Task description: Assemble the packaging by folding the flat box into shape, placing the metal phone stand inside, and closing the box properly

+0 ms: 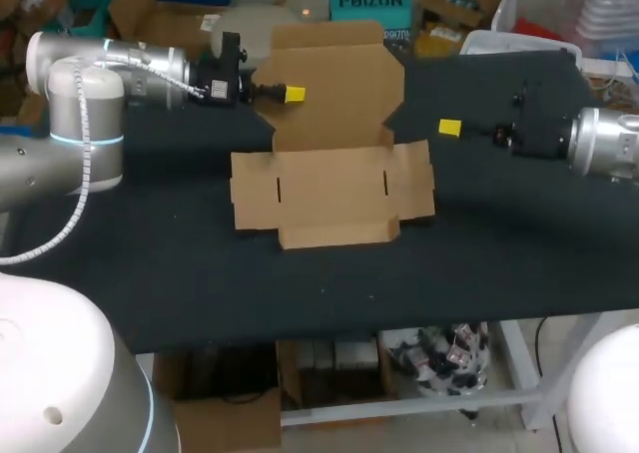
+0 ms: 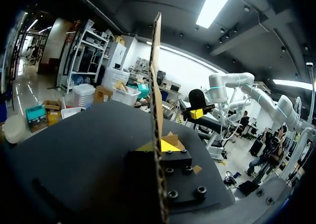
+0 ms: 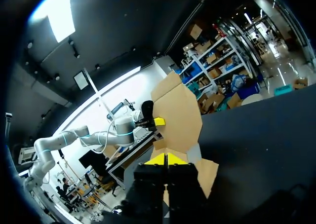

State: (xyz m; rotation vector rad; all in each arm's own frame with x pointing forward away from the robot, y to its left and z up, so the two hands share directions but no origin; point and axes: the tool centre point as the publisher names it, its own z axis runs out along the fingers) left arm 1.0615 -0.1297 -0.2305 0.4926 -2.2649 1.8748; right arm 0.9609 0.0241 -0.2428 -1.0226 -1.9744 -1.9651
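Note:
A brown cardboard box blank (image 1: 329, 194) lies flat on the black table (image 1: 499, 243). Its lid panel (image 1: 334, 89) stands raised at the back. My left gripper (image 1: 293, 94) is shut on that lid's left side. In the left wrist view the lid (image 2: 157, 86) runs edge-on between the yellow tips of the left gripper (image 2: 160, 146). My right gripper (image 1: 449, 128) hovers to the right of the box, apart from it and shut on nothing. In its own view the right gripper (image 3: 167, 159) has both tips together, with the lid (image 3: 180, 115) ahead. No metal phone stand shows in any view.
Bare black tabletop runs in front of the box and out to both sides. The box's side flaps (image 1: 414, 179) lie spread flat on the table. The table's front edge (image 1: 329, 328) is a good way off from the box.

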